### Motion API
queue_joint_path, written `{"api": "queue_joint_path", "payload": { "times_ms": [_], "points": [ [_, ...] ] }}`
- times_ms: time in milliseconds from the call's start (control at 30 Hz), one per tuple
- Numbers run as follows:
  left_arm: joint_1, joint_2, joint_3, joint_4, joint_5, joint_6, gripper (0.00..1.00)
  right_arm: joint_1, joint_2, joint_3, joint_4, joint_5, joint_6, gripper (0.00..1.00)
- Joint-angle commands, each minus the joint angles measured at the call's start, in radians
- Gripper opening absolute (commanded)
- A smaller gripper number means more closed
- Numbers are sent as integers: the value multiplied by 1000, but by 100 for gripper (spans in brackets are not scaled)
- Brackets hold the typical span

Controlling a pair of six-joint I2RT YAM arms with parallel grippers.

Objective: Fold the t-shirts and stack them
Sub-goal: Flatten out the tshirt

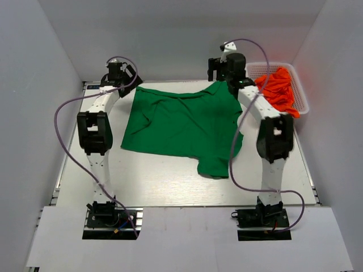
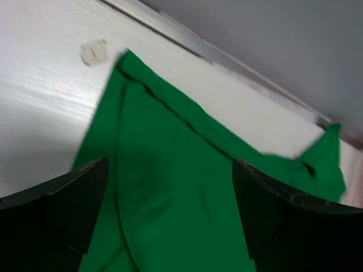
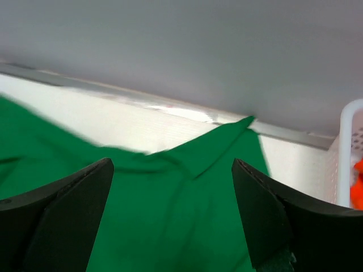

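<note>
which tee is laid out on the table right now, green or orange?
The green t-shirt: it lies spread on the table between the two arms. The orange t-shirts are bunched in a heap inside the white basket at the far right.

A robotics lab test cell: bare white walls (image 1: 170, 39) box in a white table (image 1: 164, 178) carrying bolted arms (image 1: 93, 136).

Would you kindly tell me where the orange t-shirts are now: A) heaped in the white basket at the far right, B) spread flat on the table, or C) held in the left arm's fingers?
A: the orange t-shirts lie heaped in the white basket, and only the green t-shirt is spread out.
</note>
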Motion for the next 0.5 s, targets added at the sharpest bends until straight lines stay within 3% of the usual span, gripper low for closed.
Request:
{"api": "queue_joint_path", "payload": {
  "times_ms": [0, 133, 200, 267, 467],
  "points": [
    [-28, -225, -105, -86, 78, 44, 100, 19, -220, -128, -126, -95, 103, 90],
    [-46, -354, -351, -117, 115, 54, 100, 27, -400, -416, -150, -110, 226, 90],
    [-69, -394, -485, -52, 176, 63, 100, 32, -474, -569, -136, -148, 273, 90],
    [-98, -405, -542, 8, 231, 63, 100, 41, -491, -631, -127, -180, 326, 90],
    [-130, -364, -622, -40, 245, 52, 100, 67, -500, -749, -232, -240, 369, 90]
  ]
}}
